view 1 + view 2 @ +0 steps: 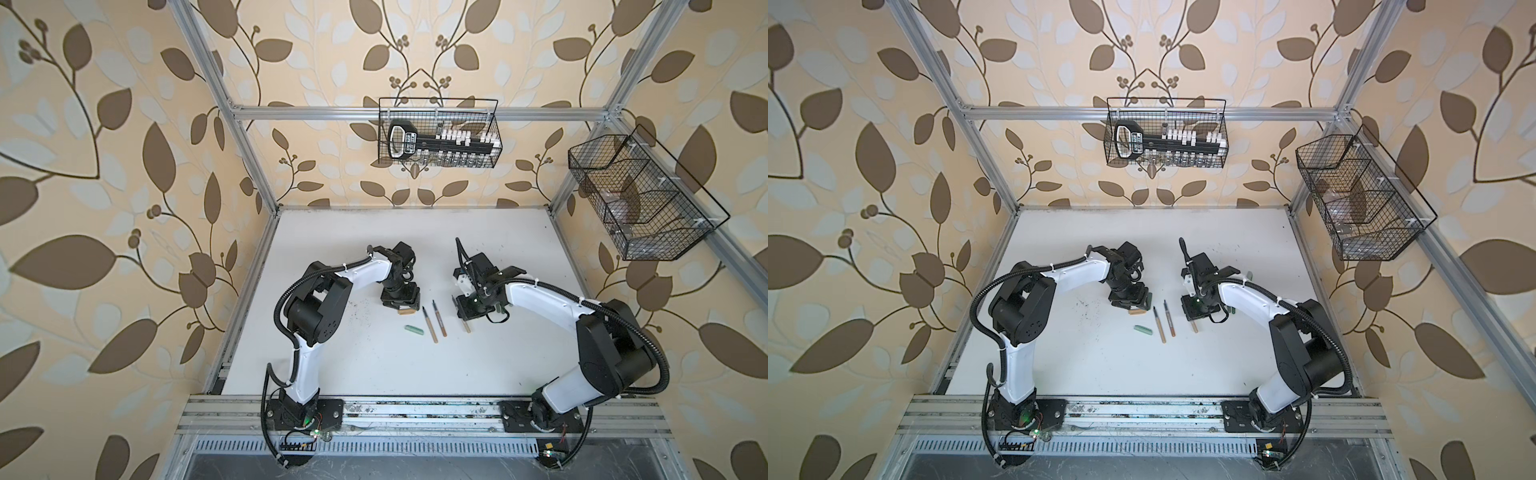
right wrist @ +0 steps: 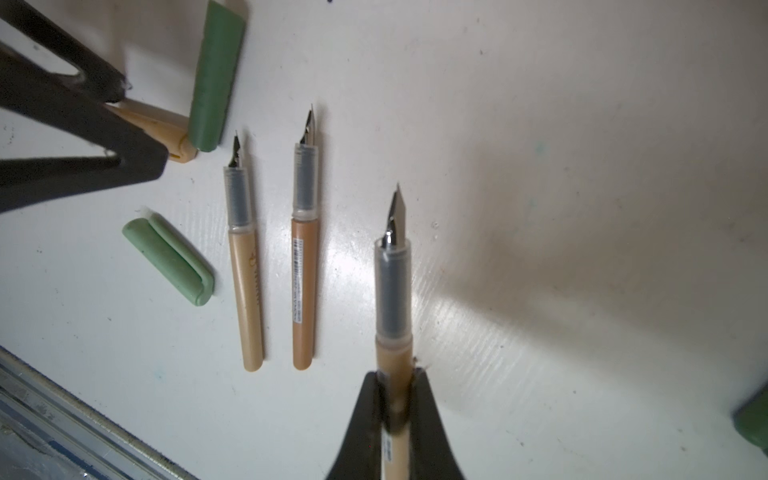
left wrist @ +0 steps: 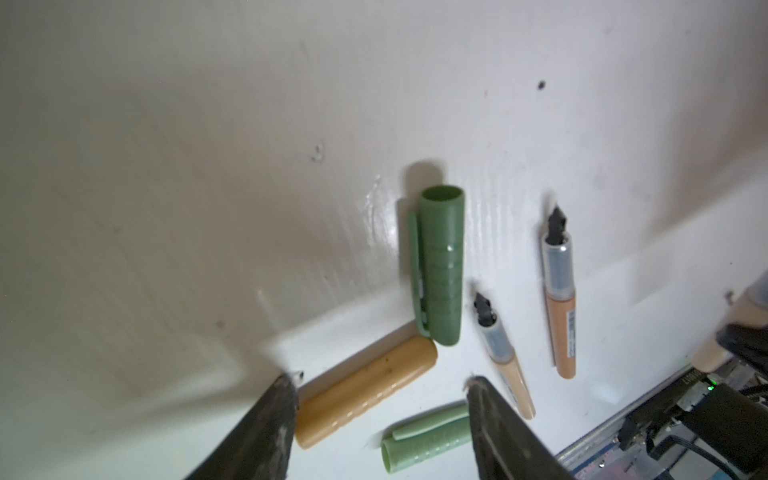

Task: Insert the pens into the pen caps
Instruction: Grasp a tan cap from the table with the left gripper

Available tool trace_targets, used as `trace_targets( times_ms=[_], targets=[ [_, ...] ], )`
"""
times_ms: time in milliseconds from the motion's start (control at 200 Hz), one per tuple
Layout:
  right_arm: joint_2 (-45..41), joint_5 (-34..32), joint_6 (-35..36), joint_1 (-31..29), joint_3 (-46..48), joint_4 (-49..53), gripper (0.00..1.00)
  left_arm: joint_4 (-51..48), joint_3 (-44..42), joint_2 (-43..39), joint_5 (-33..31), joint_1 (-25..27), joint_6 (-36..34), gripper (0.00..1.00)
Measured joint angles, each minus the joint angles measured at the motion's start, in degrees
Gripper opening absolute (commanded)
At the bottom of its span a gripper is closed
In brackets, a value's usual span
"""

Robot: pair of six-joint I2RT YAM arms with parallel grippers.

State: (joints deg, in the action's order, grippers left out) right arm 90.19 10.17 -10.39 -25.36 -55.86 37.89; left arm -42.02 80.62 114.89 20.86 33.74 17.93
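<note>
My left gripper (image 3: 382, 379) is open low over the table, and the tan cap (image 3: 365, 390) lies slantwise between its fingers. A pale mint cap (image 3: 428, 436) lies beside it, and a dark green cap (image 3: 440, 266) just beyond. Two tan pens (image 2: 245, 270) (image 2: 305, 270) lie side by side on the white table, dark nibs pointing away. My right gripper (image 2: 397, 374) is shut on a third tan pen (image 2: 392, 291), nib forward, just above the table. In both top views the left gripper (image 1: 405, 306) and right gripper (image 1: 463, 316) flank the two pens (image 1: 430, 326) (image 1: 1169, 320).
A dark green piece (image 1: 501, 308) lies by the right arm's wrist, mostly hidden. Two wire baskets hang outside the table, one on the back rail (image 1: 440, 133) and one on the right frame (image 1: 640, 199). An aluminium rail (image 1: 415, 409) runs along the front edge.
</note>
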Motion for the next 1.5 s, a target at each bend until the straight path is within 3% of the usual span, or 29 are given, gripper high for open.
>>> trace_targets(
  times_ms=[125,605,1500],
  targets=[
    [0.0,0.0,0.0,0.0,0.0,0.0,0.04,-0.9,-0.8,-0.6,-0.3,0.8,-1.0,0.65],
    [0.0,0.3,0.4,0.0,0.0,0.0,0.04,-5.9,2.5,0.1,-6.5,3.8,-3.9,0.42],
    [0.0,0.3,1.0,0.0,0.2,-0.1,0.04,-2.2,1.4,1.7,-5.0,3.8,-3.1,0.14]
  ],
)
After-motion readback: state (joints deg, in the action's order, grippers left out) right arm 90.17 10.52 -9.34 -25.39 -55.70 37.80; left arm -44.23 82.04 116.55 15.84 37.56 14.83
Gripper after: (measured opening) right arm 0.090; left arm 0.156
